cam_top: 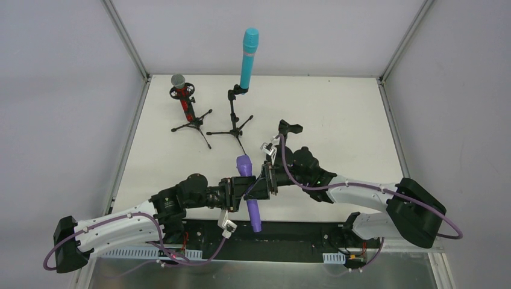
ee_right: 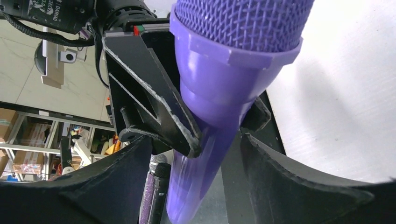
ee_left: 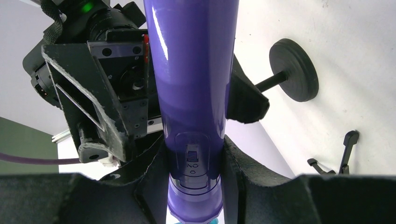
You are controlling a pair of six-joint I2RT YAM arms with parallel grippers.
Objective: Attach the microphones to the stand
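The purple microphone (cam_top: 253, 214) hangs over the table's near middle, mesh head (ee_right: 243, 23) pointing away from the bases. My left gripper (cam_top: 240, 192) is shut on its body (ee_left: 194, 93), with both pads pressed beside the switch. My right gripper (cam_top: 267, 179) straddles the same microphone nearer the tail end. It is open, with a gap on each side of the handle (ee_right: 205, 186). The red microphone (cam_top: 182, 96) and the cyan microphone (cam_top: 248, 57) each stand clipped in a black tripod stand (cam_top: 232, 123) at the back. A black clip (cam_top: 290, 127) of another stand shows behind my right arm.
A black disc on a rod (ee_left: 294, 70) rests on the white table (cam_top: 337, 120) near the held microphone. A black rail (cam_top: 289, 236) runs along the near edge between the arm bases. White walls and metal posts enclose the table.
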